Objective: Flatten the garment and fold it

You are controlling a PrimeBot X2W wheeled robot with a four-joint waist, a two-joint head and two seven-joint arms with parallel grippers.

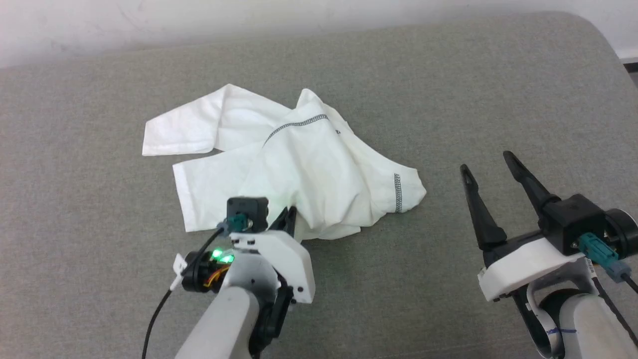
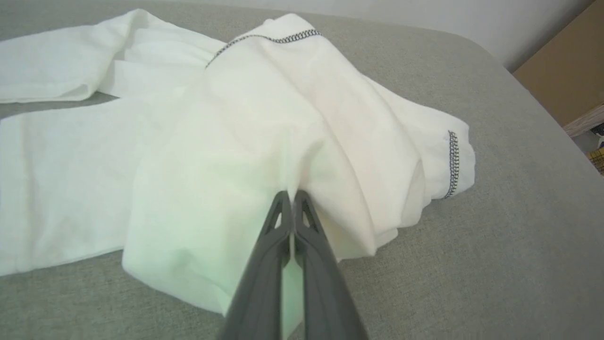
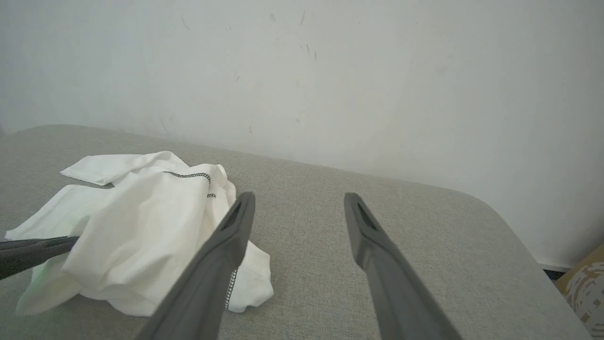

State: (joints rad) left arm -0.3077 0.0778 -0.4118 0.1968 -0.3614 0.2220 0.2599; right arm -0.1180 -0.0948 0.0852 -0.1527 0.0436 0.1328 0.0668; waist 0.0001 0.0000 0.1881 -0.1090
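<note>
Garment [image 1: 309, 164], crumpled mid-table [image 1: 89, 259], apparently at the flattening step: your left gripper [image 1: 289, 212] pinches its near fold, your right gripper [image 1: 487, 163] gapes empty near the right edge; next, grasp another hem.

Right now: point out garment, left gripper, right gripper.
garment [image 1: 319, 164], head view, middle of the bunched fabric.
left gripper [image 2: 292, 194], left wrist view, tips of fingers shut on the garment.
right gripper [image 1: 486, 162], head view, midway between open fingers.
</note>
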